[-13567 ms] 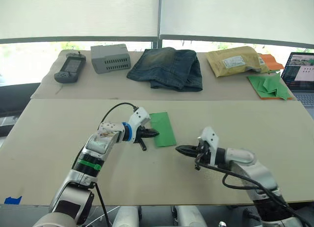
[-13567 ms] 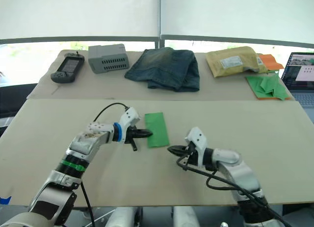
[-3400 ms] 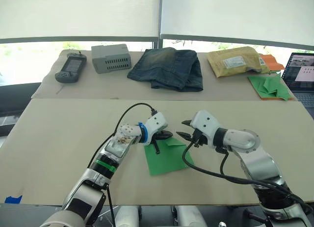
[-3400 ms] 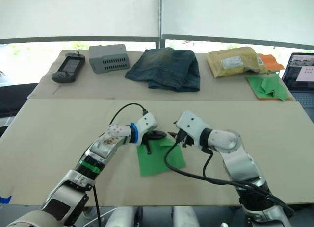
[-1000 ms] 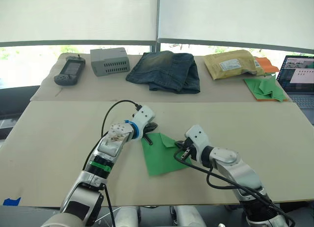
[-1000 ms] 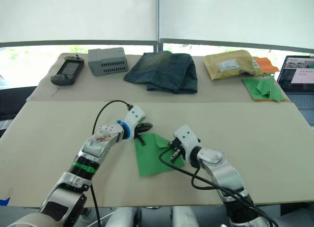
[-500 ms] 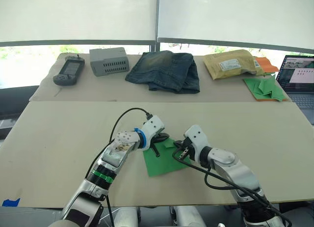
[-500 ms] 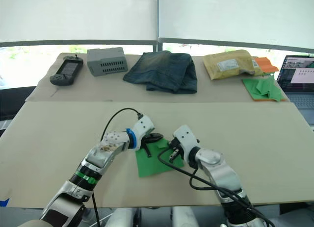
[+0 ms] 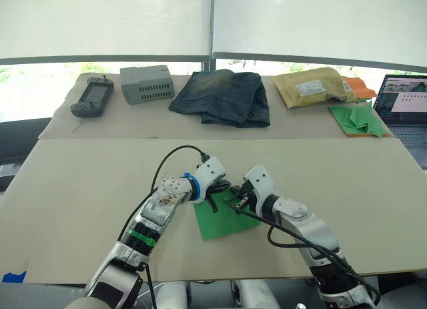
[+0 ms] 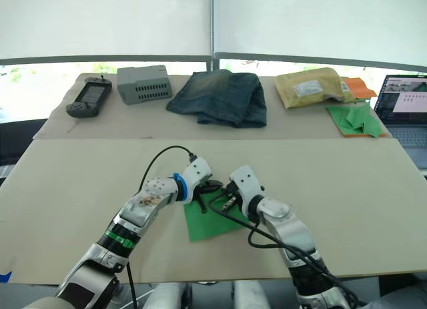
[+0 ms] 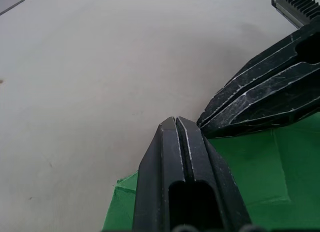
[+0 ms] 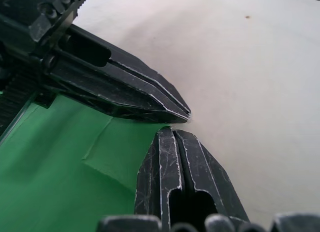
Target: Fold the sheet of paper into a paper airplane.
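Note:
The sheet of paper (image 9: pixel 223 222) lies flat on the near table, bright green and roughly square, with a small corner flap folded over at its far edge (image 12: pixel 117 157). My left gripper (image 9: pixel 222 187) is shut and rests its tip at that far edge. My right gripper (image 9: pixel 233 192) is shut too, and its tip almost touches the left one's. In the left wrist view my own shut fingers (image 11: pixel 175 142) sit over the paper's edge, with the right gripper's fingers (image 11: pixel 260 101) just beside them. No paper shows between either pair of fingers.
On the back table stand a handheld controller (image 9: pixel 92 97), a grey box (image 9: pixel 147 83), folded jeans (image 9: pixel 220 95), a yellow padded envelope (image 9: pixel 313 85), a pile of green paper shapes with an orange sheet (image 9: pixel 357 119) and a laptop (image 9: pixel 403 102).
Both grippers have closed in on each other over the paper's far edge, the left moving right and the right moving left. Much earlier the paper was a narrow strip; it now lies wider.

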